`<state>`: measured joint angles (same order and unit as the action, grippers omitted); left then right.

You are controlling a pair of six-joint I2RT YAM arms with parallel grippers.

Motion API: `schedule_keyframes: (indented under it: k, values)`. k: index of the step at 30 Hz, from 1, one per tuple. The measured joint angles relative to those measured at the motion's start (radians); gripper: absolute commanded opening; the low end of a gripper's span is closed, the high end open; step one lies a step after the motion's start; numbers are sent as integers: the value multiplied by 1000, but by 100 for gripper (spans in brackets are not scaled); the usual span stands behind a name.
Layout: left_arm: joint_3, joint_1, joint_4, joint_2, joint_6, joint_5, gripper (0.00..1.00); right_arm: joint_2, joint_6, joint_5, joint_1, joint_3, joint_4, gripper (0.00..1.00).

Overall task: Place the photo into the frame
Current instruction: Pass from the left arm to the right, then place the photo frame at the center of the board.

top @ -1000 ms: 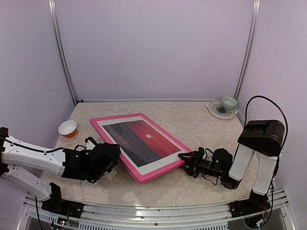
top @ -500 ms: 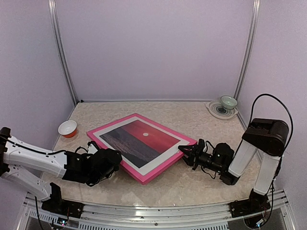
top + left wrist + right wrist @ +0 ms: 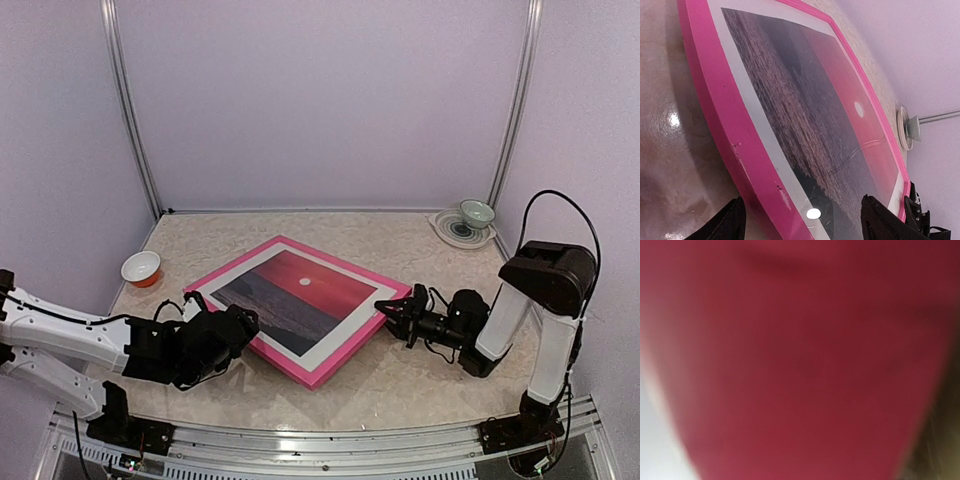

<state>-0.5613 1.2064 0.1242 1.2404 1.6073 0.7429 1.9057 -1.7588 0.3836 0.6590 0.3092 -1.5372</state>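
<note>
Scene: top view, two robot arms at the near edge of a beige marbled table (image 3: 400, 250); a picture frame lies between them.
Frame: large rectangular bright pink frame (image 3: 285, 362), front up, turned like a diamond with one corner pointing at the arm bases. Whether it lies fully flat can't be told.
Photo: red sunset print w/ small white sun over dark sea (image 3: 300, 295), already inside the pink frame, showing through a white mat border (image 3: 335, 340).
Long axis: the frame's long sides run from far left to near right.
L gripper: black left gripper (image 3: 238, 325) sits low at the frame's long near-left side.
L fingers: in the left wrist view the black fingertips (image 3: 732, 222) stand wide apart, and the pink rim (image 3: 735, 135) passes between them. No clamping seen.
R gripper: black right gripper (image 3: 388, 310) is at the frame's right-hand corner, tips against or just beside the pink edge.
R fingers: nearly together, most likely clamped on the frame. The right wrist view is only a red blur, lens v. close to the frame.
Nearer arm: both are at the frame, L on a long side, R on a corner, on opposite ends.
Judgement: photo looks seated, so any next move prob. means squaring or releasing the frame, not fetching.
</note>
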Motion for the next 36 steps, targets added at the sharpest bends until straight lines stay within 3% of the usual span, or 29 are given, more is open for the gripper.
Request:
schedule_keyframes:
  k: [14, 21, 30, 36]
  values:
    - [0, 0, 86, -130, -75, 54, 91, 83, 129, 318, -139, 130, 77, 17]
    - [-9, 0, 119, -150, -119, 74, 93, -6, 312, 500, -227, 252, 415, 20]
    - [-25, -9, 155, -177, -166, 86, 96, -63, 703, 640, -330, 470, 988, 26]
    - [-25, -92, 160, -215, -209, 73, 98, -60, 877, 708, -427, 513, 1235, 26]
